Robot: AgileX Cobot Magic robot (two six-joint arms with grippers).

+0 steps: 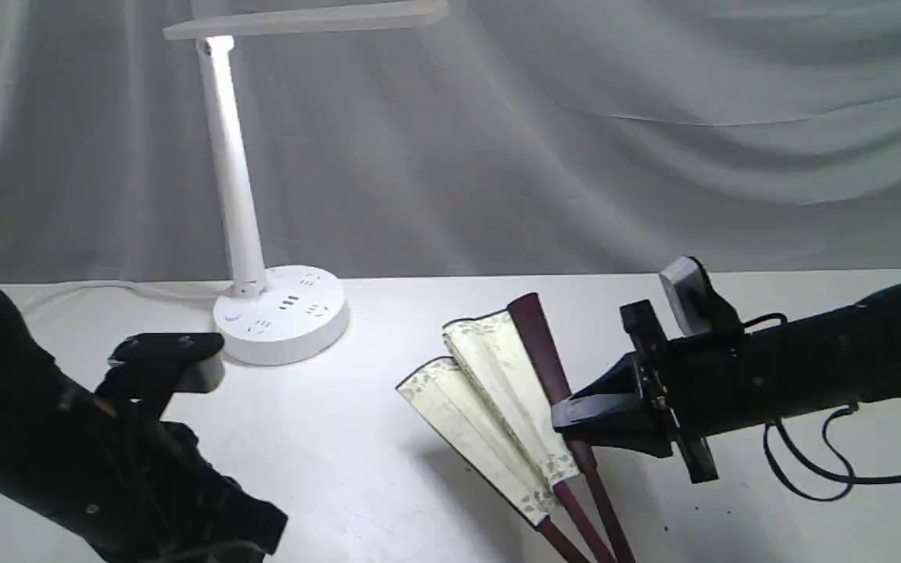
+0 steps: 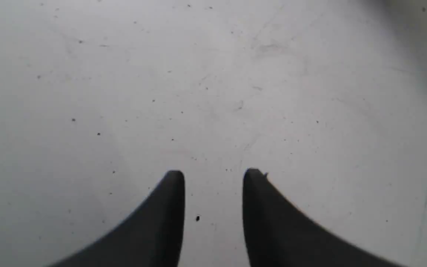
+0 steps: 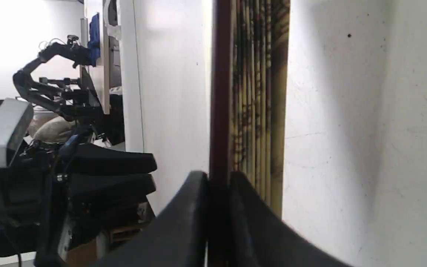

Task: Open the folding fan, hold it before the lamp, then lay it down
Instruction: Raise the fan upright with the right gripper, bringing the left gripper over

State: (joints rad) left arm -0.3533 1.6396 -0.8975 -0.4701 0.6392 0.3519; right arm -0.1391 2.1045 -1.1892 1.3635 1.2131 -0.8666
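The folding fan (image 1: 489, 399) is held partly spread over the white table, cream pleats fanned to the left, dark reddish-brown ribs running toward the front edge. My right gripper (image 1: 568, 413) is shut on the fan's outer wooden rib (image 3: 221, 92); in the right wrist view the stacked pleats (image 3: 260, 92) sit right beside that rib. The lamp (image 1: 239, 188) stands lit at the back left, its round base (image 1: 282, 313) with sockets on the table. My left gripper (image 2: 213, 178) hovers open over bare table at the front left, holding nothing.
A white cord (image 1: 106, 289) runs from the lamp base toward the left edge. A grey cloth backdrop (image 1: 615, 133) hangs behind the table. The right arm's black cable (image 1: 818, 461) loops over the table at the right.
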